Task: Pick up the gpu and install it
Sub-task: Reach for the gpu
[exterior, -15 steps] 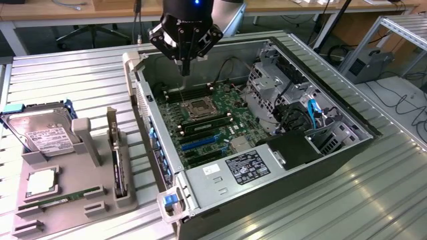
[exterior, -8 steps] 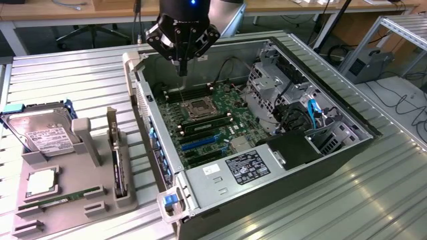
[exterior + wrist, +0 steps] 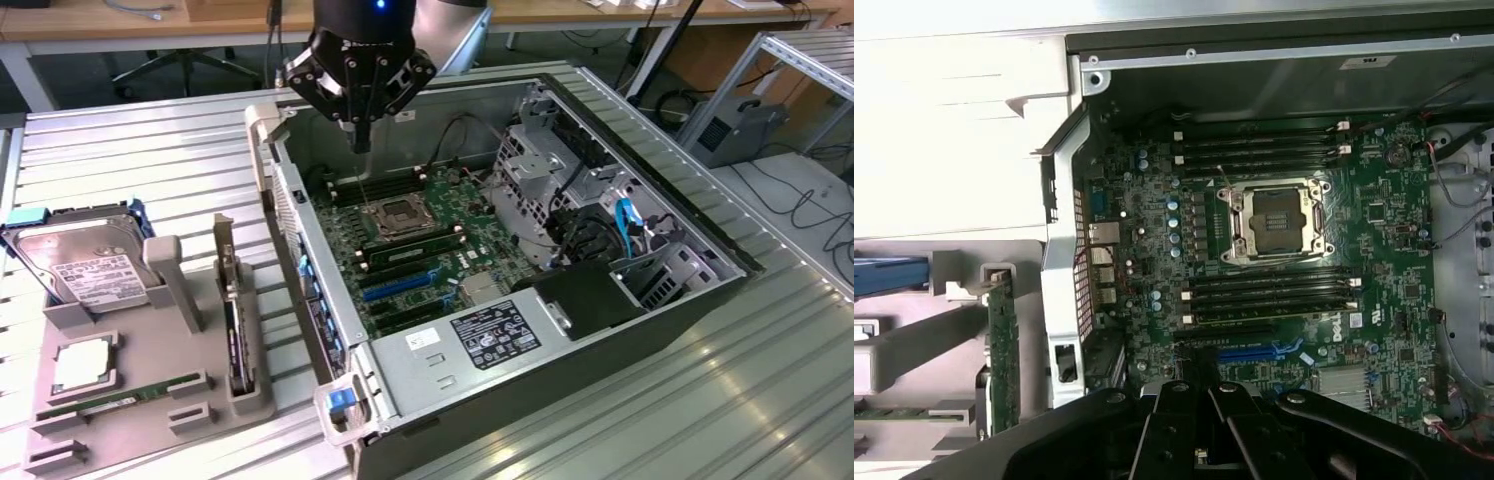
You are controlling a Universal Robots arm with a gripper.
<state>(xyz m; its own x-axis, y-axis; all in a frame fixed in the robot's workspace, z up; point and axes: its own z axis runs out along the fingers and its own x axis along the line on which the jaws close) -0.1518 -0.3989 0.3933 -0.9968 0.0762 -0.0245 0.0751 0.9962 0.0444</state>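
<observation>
The gpu [image 3: 235, 335] stands on edge in a slot of the grey holder [image 3: 147, 425], at the exterior view's left, beside the open computer case [image 3: 667, 300]. In the wrist view the gpu [image 3: 1004, 345] shows as a thin dark board outside the case wall. My gripper [image 3: 358, 140] hangs above the far end of the motherboard [image 3: 441, 235], near the processor socket [image 3: 400, 215]. It is shut with nothing between its fingers. The wrist view looks down past the gripper [image 3: 1196, 385] onto the motherboard [image 3: 1384, 215] and its blue expansion slot [image 3: 1259, 352].
On the grey holder lie a silver hard drive [image 3: 87, 265], a processor chip [image 3: 83, 365] and a green RAM stick [image 3: 114, 395]. Inside the case are a drive cage [image 3: 534, 175], cables and a labelled power supply [image 3: 494, 330]. The ribbed metal table [image 3: 747, 400] extends around the case.
</observation>
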